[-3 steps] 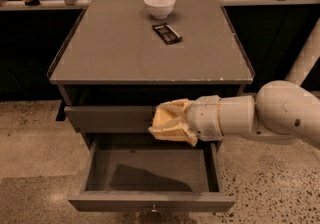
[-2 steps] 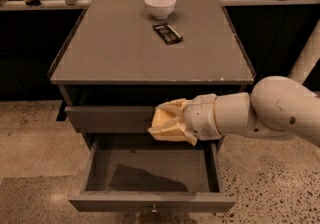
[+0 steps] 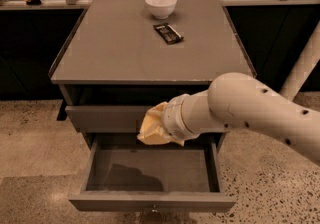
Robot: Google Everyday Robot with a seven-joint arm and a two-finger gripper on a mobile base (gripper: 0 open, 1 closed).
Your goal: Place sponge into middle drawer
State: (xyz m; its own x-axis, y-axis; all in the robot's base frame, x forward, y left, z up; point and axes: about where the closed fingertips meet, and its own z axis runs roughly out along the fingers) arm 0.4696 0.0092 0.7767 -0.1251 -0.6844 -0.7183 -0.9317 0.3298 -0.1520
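Pincer [image 3: 165, 127] clenched on sponge [image 3: 150, 128], squashed, held over rear of open middle drawer [image 3: 150, 201] so release should drop it inside. Upper drawer [image 3: 100, 118] shut behind. Farther, on table [image 3: 115, 53]: dark snack bar [image 3: 168, 33], white bowl [image 3: 161, 4].

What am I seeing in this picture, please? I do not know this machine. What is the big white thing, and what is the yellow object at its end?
The big white thing is a robot arm, reaching in from the right. There is only one picture, and it looks down at a grey cabinet from its front side. At the arm's end is the hand. It grips a pale yellow sponge and holds it in the air, just above the open middle drawer. The drawer above it is shut. On the cabinet top a white bowl stands near the back edge, and a dark snack bar lies just in front of it.
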